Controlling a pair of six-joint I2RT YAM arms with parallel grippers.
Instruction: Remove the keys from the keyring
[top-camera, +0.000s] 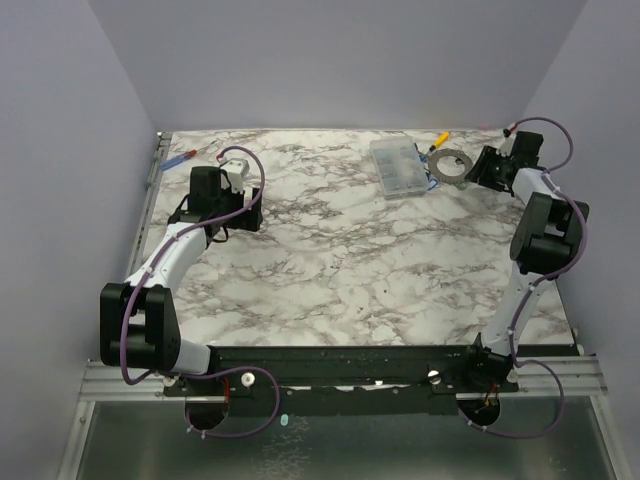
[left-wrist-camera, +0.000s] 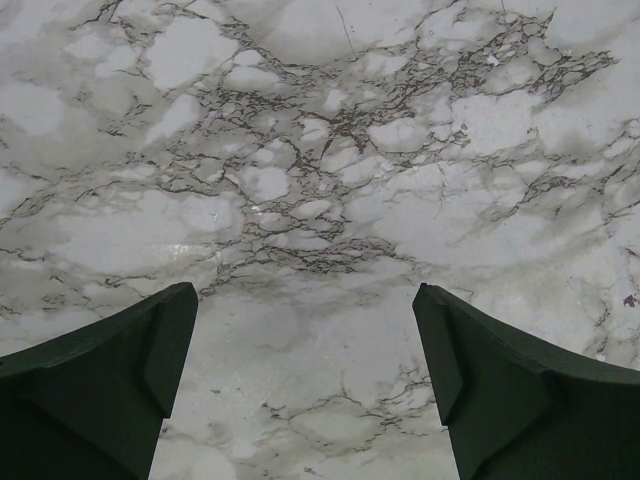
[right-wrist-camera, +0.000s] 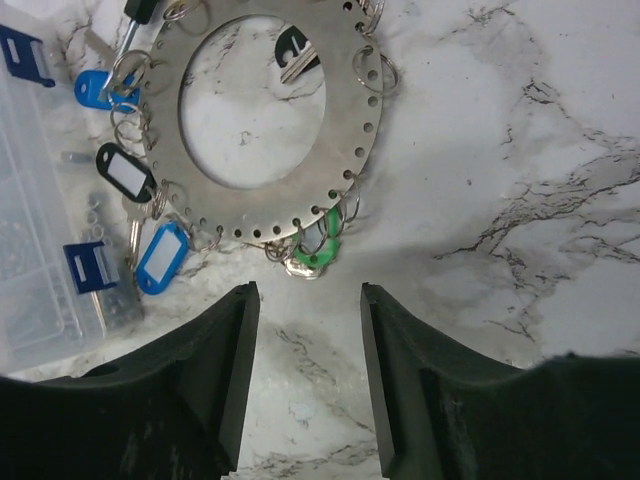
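Note:
The keyring (right-wrist-camera: 345, 150) is a flat grey metal ring with small holes round its rim, lying on the marble table; it also shows at the far right in the top view (top-camera: 450, 165). Small keys and tags hang from it on wire loops: a green-headed key (right-wrist-camera: 315, 250) at its near edge, blue tags (right-wrist-camera: 160, 257) and a black tag (right-wrist-camera: 125, 172) on its left. My right gripper (right-wrist-camera: 305, 295) is open and empty, just short of the green key. My left gripper (left-wrist-camera: 305, 300) is open and empty over bare marble at the far left of the table (top-camera: 240, 205).
A clear plastic compartment box (top-camera: 398, 166) lies just left of the keyring and shows at the left edge of the right wrist view (right-wrist-camera: 40, 250). A yellow-handled screwdriver (top-camera: 438, 140) lies behind the ring. A red and blue screwdriver (top-camera: 178, 157) lies at the far left edge.

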